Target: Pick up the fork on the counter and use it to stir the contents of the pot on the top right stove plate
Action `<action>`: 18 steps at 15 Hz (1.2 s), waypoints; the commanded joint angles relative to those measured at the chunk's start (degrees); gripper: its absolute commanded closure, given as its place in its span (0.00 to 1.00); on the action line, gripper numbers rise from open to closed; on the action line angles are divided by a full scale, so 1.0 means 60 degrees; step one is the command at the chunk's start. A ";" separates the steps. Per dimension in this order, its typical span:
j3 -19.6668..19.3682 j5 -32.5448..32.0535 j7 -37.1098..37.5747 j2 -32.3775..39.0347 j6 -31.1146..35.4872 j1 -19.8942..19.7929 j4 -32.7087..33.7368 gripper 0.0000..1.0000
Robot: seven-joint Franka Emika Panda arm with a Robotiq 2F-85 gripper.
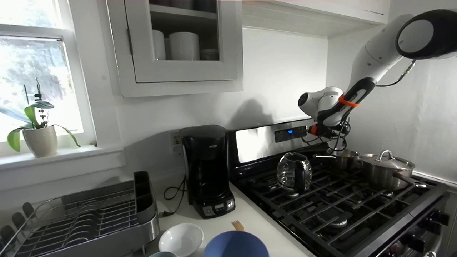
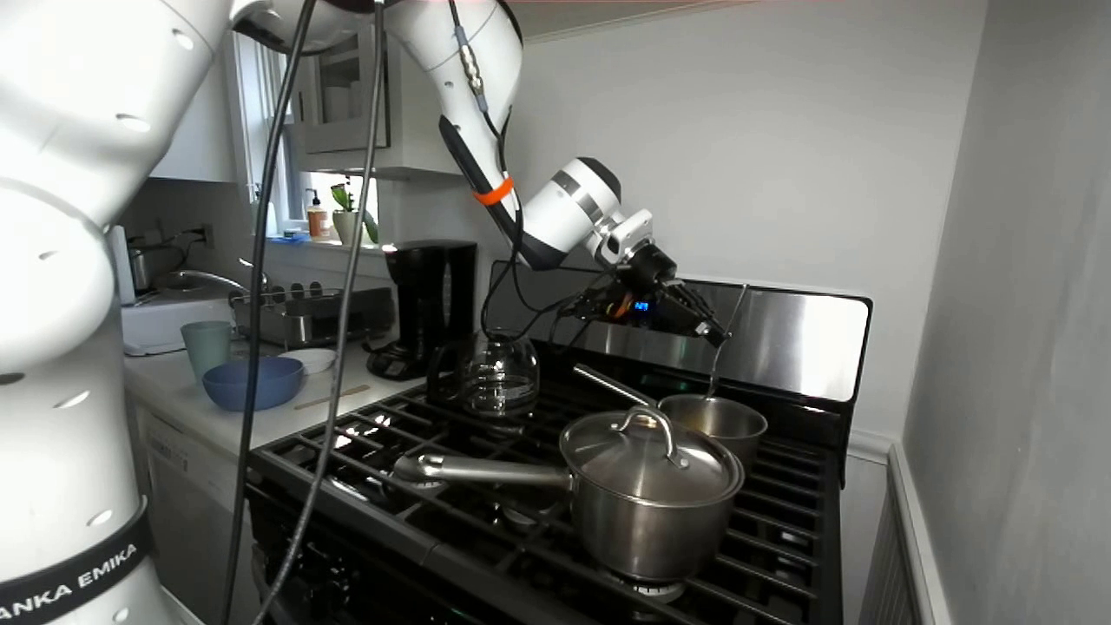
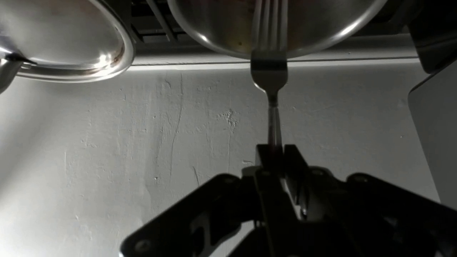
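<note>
Fork [image 3: 269,73] pinched in my claw [image 3: 274,154], I judge stirring at hand: next, circle it low inside the open pot [image 2: 746,443].

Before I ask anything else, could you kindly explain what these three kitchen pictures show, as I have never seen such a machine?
The machine is a single robot arm, white with black parts, ending in a black two-fingered gripper. Two pictures come from cameras standing outside the robot; the third comes from a camera on its wrist, looking along the gripper.

The gripper is closed on a metal fork. Its tines reach over the uncovered pot at the back of the stove; I cannot tell whether they touch the contents. A lidded pot and a glass coffee jug also stand on the stove.

On the counter beside it are a blue bowl, a white bowl, a pale green cup, a coffee maker, a dish rack and a wooden utensil.
</note>
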 commanded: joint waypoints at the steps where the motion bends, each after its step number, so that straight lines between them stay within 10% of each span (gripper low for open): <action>1: -0.0105 0.0777 -0.1127 0.0085 0.0117 -0.0162 0.0493 0.96; 18: -0.0677 0.2715 -0.3721 0.0624 0.0496 -0.0347 0.1425 0.96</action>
